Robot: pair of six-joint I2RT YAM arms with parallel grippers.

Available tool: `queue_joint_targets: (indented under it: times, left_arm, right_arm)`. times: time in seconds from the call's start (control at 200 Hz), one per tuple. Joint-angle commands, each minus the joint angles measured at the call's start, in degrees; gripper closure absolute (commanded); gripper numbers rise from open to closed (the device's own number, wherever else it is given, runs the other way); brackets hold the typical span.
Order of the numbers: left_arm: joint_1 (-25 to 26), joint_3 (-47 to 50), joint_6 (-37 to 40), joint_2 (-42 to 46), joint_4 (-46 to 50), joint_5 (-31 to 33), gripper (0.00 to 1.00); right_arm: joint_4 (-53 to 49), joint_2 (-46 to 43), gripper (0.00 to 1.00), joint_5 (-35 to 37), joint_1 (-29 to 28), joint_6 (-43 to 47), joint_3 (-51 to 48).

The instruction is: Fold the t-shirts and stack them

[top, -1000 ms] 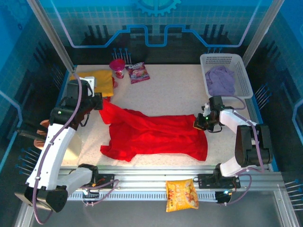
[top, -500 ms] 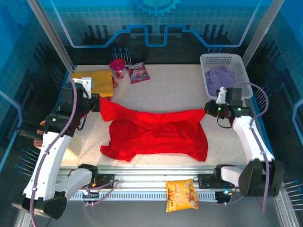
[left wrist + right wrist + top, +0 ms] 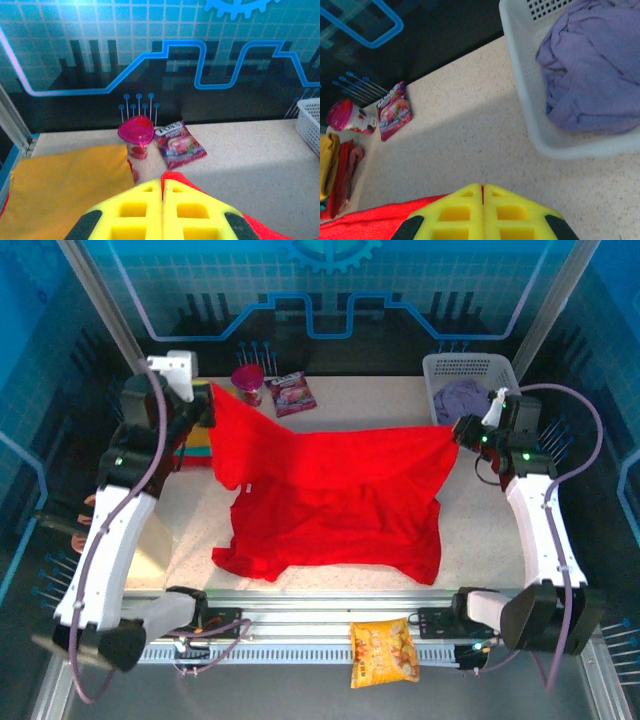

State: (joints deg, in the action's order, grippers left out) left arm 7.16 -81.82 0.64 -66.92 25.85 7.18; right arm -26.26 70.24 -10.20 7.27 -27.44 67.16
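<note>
Red t-shirt [image 3: 330, 505] now hangs stretched between both arms. Within the last second its far edge has risen off the tabletop [image 3: 380, 405] and drawn back, opening it out for folding. Left end effector [image 3: 204, 406] and right end effector [image 3: 452, 432] each pinch a far corner tight, while the near hem lies on the tabletop.

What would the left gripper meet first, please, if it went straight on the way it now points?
Probably the back wall, standing beyond the left gripper, which is shut on the red t-shirt; depth is hard to judge.
</note>
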Motion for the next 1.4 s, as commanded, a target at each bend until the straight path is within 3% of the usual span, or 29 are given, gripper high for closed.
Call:
queue_joint_targets:
  times: [0.0,0.16,0.3,0.445,0.665,0.86,1.056,1.131,1.201,1.246,1.311,1.396]
  left_arm:
    - [-1.00,-5.71,3.75,-4.25,-9.04,-1.03,1.00]
    - [-1.86,-9.33,4.97,-11.30,-14.24,-3.62,1.00]
    - [-2.14,-10.95,5.59,-13.15,-12.06,-5.01,1.00]
    - [-2.09,-3.91,4.42,-4.75,-16.19,-5.88,1.00]
    - [-2.06,-12.22,1.09,3.88,-8.12,-12.42,1.00]
    - [-2.06,-20.37,0.55,8.68,-6.86,-14.30,1.00]
    - [-2.06,-27.27,0.10,9.25,-8.36,-15.28,1.00]
    - [-2.06,-30.62,3.48,5.51,-6.54,-12.18,1.00]
    - [-2.06,-39.56,2.22,0.53,0.71,-16.61,1.00]
    - [-2.06,-41.15,0.67,-0.23,-0.11,-18.36,1.00]
    - [-2.06,-41.07,1.05,-0.77,-3.57,-15.11,1.00]
    - [-2.07,-47.03,2.15,-4.33,-1.32,-14.71,1.00]
  right_arm:
    - [5.33,3.94,1.00,1.90,1.08,-1.05,6.43]
    - [0.50,14.69,1.00,-3.81,1.26,-0.68,17.49]
    - [-3.94,18.52,1.00,-7.42,1.25,1.25,21.76]
    - [-2.69,12.18,1.00,-9.14,1.25,1.06,16.54]
    - [-4.22,-0.88,1.00,-14.09,1.26,1.25,17.90]
    - [-1.34,-10.66,1.00,-11.17,1.52,1.31,21.36]
    - [-6.79,-10.44,1.00,-8.93,1.61,2.59,32.31]
    - [-9.80,-8.85,1.00,-4.52,1.66,2.97,35.74]
    - [-13.88,-6.59,1.00,-6.57,1.87,2.80,41.04]
    - [-12.86,-6.96,1.00,-6.76,1.79,2.47,40.79]
    - [-12.70,-7.04,1.00,-2.53,2.02,2.63,40.21]
    - [-14.97,-5.40,1.00,-1.95,2.29,3.02,43.43]
